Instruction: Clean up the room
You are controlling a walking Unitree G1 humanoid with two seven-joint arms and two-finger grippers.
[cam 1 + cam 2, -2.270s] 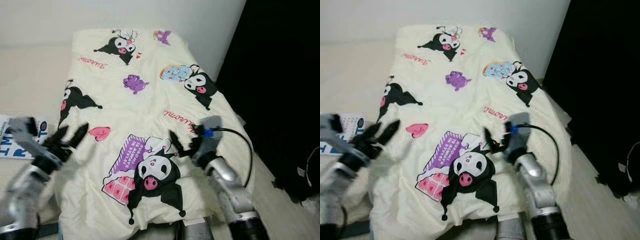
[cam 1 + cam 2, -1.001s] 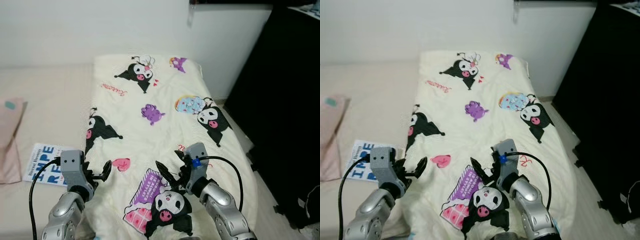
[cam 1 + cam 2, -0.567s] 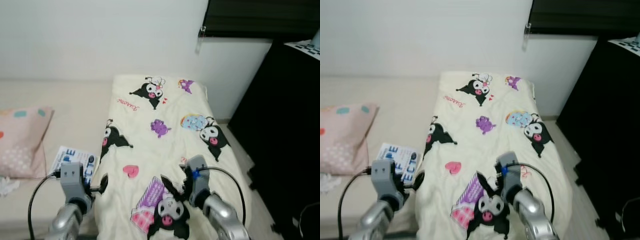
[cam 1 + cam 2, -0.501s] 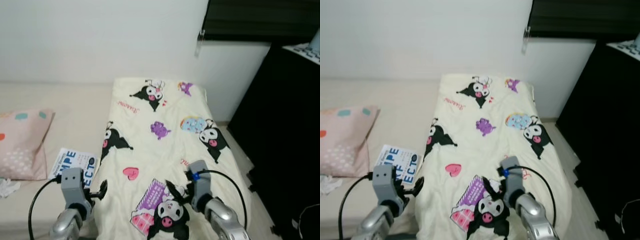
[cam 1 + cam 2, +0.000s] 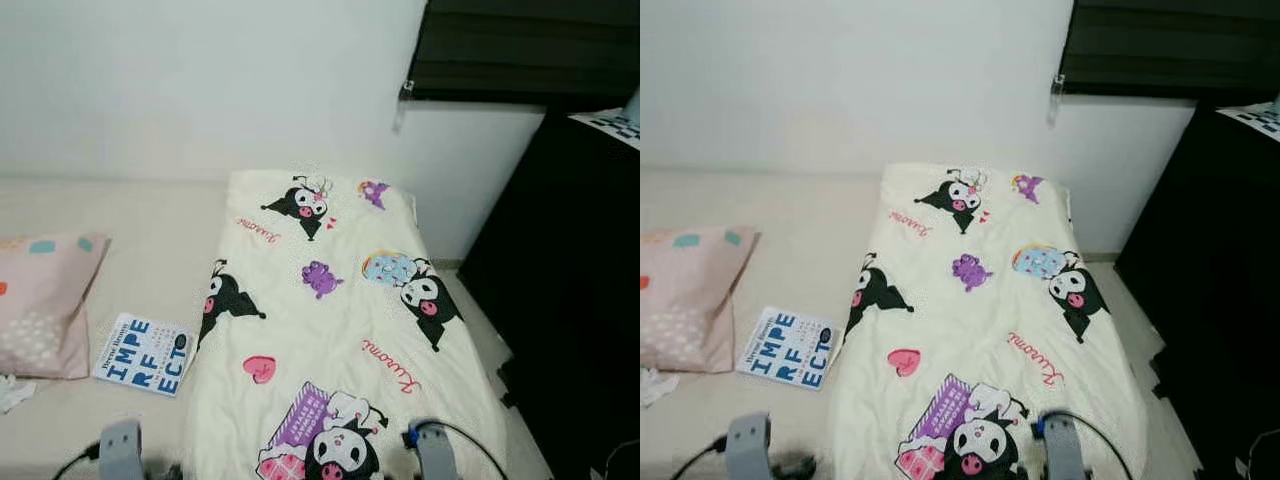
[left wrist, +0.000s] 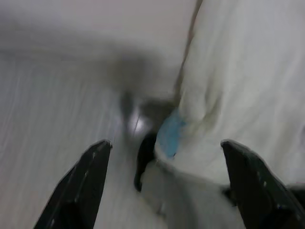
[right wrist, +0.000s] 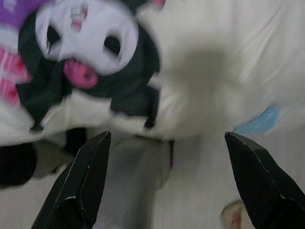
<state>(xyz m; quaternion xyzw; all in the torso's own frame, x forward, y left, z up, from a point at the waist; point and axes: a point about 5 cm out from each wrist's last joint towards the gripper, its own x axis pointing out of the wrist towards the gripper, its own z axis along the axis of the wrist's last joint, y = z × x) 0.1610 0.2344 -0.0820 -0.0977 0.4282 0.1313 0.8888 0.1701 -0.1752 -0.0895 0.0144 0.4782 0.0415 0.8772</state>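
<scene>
A cream blanket (image 5: 330, 300) printed with black cartoon characters lies spread flat along the right side of the bed. A white book (image 5: 143, 352) with blue letters lies on the bare mattress beside its left edge. My left gripper (image 6: 164, 143) is open, low at the blanket's near left corner, where a blue tag (image 6: 169, 136) shows. My right gripper (image 7: 167, 136) is open too, pointing at the blanket's near edge with its cartoon face (image 7: 81, 45). The grey wrist housings (image 5: 120, 445) of both arms poke up at the bottom of the eye views.
A pink pillow (image 5: 40, 300) rests at the left of the mattress, with a white crumpled scrap (image 5: 10, 390) before it. A black cabinet (image 5: 570, 300) stands close along the bed's right side. A white wall runs behind.
The camera has risen and pulled back, showing more of the bed. Both arms have pulled back toward me to the bottom edge of the eye views.
</scene>
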